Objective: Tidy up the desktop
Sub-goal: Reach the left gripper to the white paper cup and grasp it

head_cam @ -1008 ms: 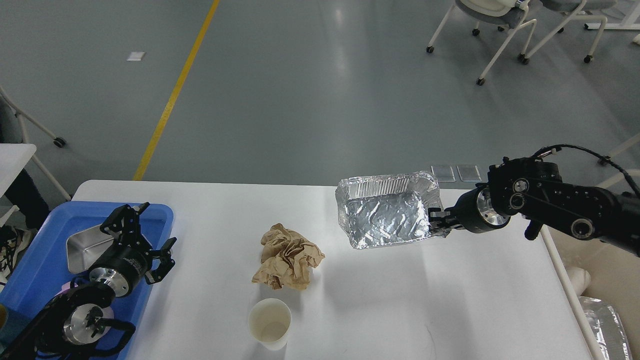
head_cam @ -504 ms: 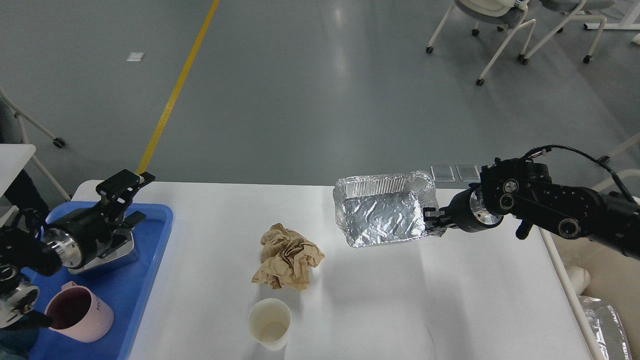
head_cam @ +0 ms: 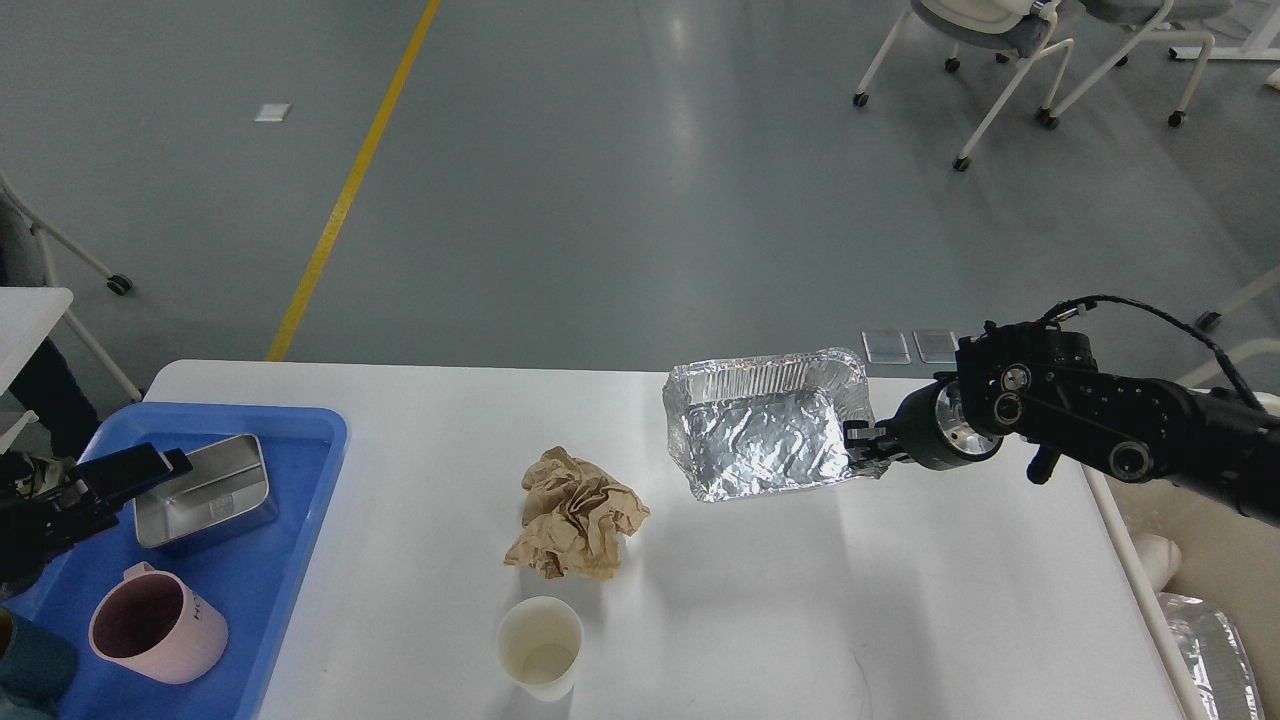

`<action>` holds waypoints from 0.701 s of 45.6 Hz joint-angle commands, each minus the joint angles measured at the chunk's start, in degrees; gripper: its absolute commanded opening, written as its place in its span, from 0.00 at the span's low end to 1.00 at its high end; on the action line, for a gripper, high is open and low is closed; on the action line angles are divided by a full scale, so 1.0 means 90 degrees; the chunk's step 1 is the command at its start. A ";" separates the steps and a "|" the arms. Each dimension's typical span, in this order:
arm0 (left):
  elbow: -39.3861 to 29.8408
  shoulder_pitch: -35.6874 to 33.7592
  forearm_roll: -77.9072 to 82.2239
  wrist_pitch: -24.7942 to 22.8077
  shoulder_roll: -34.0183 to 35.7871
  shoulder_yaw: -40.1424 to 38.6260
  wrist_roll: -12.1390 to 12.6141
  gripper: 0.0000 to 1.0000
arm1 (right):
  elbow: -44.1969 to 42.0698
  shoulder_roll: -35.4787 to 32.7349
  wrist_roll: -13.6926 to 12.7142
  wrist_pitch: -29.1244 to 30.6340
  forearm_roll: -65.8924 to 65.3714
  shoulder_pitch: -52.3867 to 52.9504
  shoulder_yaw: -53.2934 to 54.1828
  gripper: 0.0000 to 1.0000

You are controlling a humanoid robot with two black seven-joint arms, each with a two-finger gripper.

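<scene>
The desktop (head_cam: 900, 600) is a big white table top with round corners, and it fills the lower part of the head view. The right gripper (head_cam: 862, 450) comes in from the right edge of the desk. Its two fingers pinch the right rim of a shiny foil tray (head_cam: 765, 430). The foil tray is held up off the desk, tilted so we can see inside it. Its shadow falls on the white top below. It hangs near the far edge of the desk, right of the middle.

A crumpled brown paper (head_cam: 577, 515) lies in the middle of the desk. Just in front of it, near the near edge, stands a white paper cup (head_cam: 540, 645), upright and apart from the paper.

A blue plastic tray (head_cam: 260, 590) sits at the left edge of the desk. In it are a metal box (head_cam: 205, 490) at the far end and a pink mug (head_cam: 155, 635) at the near end.

The left gripper (head_cam: 120, 472) is at the left edge of the view, over the blue tray, beside the metal box. It looks dark and flat from here, so I cannot tell if its fingers are apart or together.
</scene>
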 commanded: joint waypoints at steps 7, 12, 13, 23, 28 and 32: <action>-0.0068 -0.0161 0.0026 -0.0565 0.0132 -0.0080 -0.0012 0.97 | -0.0005 0.0022 0.0000 0.0000 -0.0001 0.0014 -0.0001 0.00; -0.0068 -0.0366 0.0133 -0.0711 -0.0082 -0.0070 0.0008 0.97 | -0.0005 0.0022 0.0000 0.0000 0.0009 0.0023 -0.0001 0.00; -0.0068 -0.0366 0.0152 -0.0712 -0.0170 -0.0070 0.0008 0.97 | -0.0005 0.0022 0.0000 0.0000 0.0009 0.0023 0.0008 0.00; -0.0068 -0.0454 0.1157 -0.0838 -0.1546 0.0018 0.0076 0.97 | 0.0005 -0.0007 0.0000 0.0000 0.0018 0.0014 0.0009 0.00; -0.0068 -0.0415 0.1812 -0.0907 -0.2026 0.0154 0.0076 0.97 | -0.0005 0.0013 0.0000 0.0000 0.0018 0.0023 0.0009 0.00; -0.0068 -0.0454 0.2105 -0.0956 -0.2182 0.0388 0.0076 0.97 | -0.0005 0.0042 0.0000 -0.0009 0.0018 0.0043 0.0009 0.00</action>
